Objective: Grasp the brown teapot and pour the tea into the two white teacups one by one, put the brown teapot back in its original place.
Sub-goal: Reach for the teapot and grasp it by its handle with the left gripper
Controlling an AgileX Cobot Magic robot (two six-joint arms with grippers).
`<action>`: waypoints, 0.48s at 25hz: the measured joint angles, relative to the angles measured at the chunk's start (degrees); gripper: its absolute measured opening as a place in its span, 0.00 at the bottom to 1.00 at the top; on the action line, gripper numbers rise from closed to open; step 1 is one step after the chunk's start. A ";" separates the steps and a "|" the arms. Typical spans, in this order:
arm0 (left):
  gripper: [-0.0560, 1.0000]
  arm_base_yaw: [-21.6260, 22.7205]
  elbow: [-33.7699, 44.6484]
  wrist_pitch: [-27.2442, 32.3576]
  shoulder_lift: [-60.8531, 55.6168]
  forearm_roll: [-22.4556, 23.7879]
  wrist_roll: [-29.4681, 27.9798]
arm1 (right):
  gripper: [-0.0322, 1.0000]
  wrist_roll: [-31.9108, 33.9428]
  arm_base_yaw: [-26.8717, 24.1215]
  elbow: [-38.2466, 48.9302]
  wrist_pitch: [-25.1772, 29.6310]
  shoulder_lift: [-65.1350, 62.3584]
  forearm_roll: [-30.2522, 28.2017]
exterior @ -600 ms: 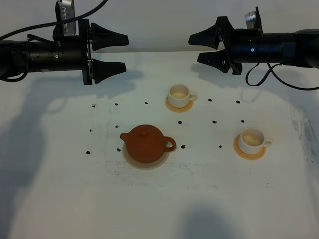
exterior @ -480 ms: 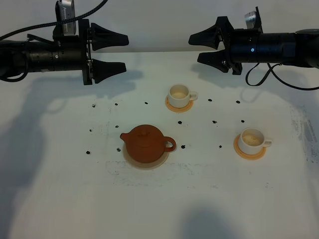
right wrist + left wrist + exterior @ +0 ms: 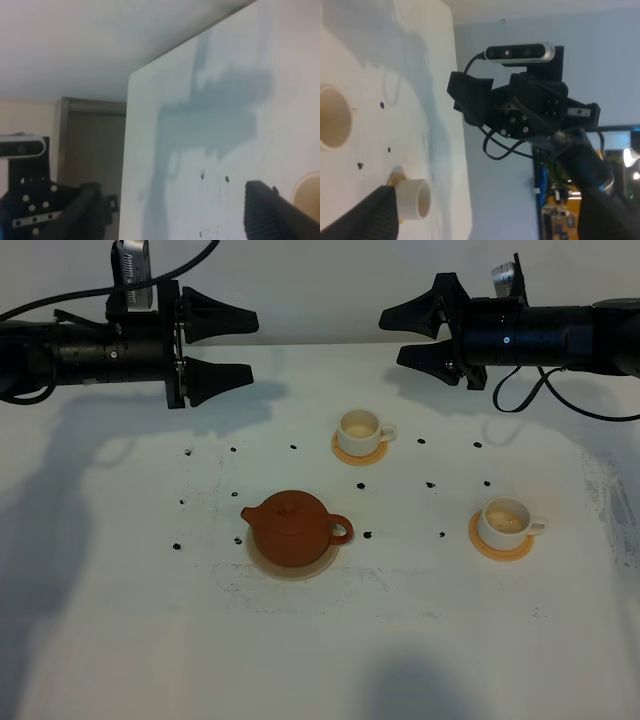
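Note:
The brown teapot [image 3: 292, 528] sits on the pale beige round mat [image 3: 290, 565] at the middle of the white table, spout to the left, handle to the right. One white teacup [image 3: 360, 428] stands on an orange-tan coaster [image 3: 358, 453] behind it. The other white teacup [image 3: 505, 520] stands on its coaster [image 3: 497, 548] at the right; it also shows in the left wrist view [image 3: 412, 205]. My left gripper [image 3: 248, 346] is open, high at the back left. My right gripper [image 3: 388, 336] is open, high at the back right. Both are empty and far from the teapot.
Small black marks [image 3: 367, 535] dot the table around the teapot and cups. The table's back edge [image 3: 320, 344] runs under both arms. A black cable [image 3: 560, 405] hangs from the right arm. The right arm [image 3: 520, 107] shows in the left wrist view.

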 joint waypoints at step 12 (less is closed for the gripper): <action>0.65 0.00 0.00 -5.76 -4.70 -0.37 17.31 | 0.60 0.11 0.00 0.00 -3.59 0.00 1.23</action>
